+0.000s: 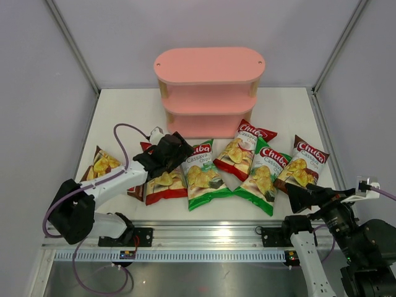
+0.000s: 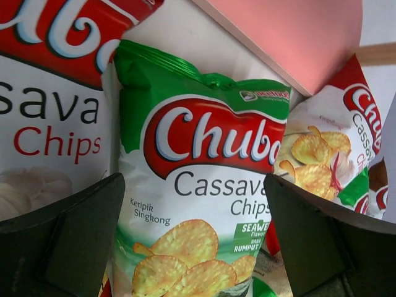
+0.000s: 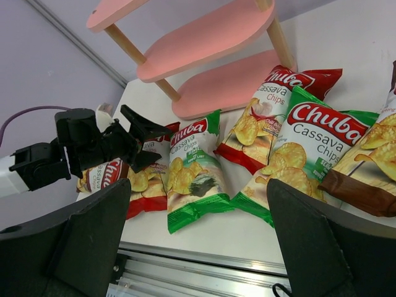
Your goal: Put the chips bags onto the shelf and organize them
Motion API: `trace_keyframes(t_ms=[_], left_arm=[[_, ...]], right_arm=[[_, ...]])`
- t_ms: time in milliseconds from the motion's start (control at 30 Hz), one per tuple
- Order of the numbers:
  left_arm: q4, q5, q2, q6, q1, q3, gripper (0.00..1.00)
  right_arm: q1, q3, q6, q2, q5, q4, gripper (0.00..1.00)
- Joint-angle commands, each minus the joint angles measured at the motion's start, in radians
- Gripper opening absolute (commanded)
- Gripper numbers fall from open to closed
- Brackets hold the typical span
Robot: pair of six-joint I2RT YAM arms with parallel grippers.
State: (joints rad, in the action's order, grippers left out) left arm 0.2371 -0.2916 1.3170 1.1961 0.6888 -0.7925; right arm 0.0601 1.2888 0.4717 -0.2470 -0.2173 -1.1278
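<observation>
Shelf [image 1: 209,65], top face, overhead view only

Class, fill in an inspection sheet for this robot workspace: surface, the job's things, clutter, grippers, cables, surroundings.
Surface: white table, bare apart from the job's things.
Job's things: pink shelf at the back, with no bag seen on it. Six chips bags lie flat in front of it: brown, red, green, red, green, brown. Some overlap.
Clutter: nothing seen.
Grippers: left gripper is open above the left red and green bags and holds nothing. Right gripper is open near the front edge and holds nothing.
Cables: purple cable loops along the left arm.
Surroundings: pale walls; metal rail at the near edge.
</observation>
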Motion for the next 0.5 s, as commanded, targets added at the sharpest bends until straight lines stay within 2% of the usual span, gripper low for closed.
trace_keyframes(t_ms=[0,300,467], left_arm=[[-0.015,-0.089,0.021,0.120,-0.008,-0.042,0.99],[0.087,-0.081,0.194,0.181,-0.021,-0.157,0.99],[0.125,-0.107,0.231,0.215,-0.021,-0.194,0.99]], right_arm=[[0.006,0.026,0.018,0.011,-0.047,0.016,0.99],[0.006,0.027,0.036,0.020,-0.085,0.030,0.99],[0.006,0.030,0.045,0.015,-0.105,0.037,0.99]])
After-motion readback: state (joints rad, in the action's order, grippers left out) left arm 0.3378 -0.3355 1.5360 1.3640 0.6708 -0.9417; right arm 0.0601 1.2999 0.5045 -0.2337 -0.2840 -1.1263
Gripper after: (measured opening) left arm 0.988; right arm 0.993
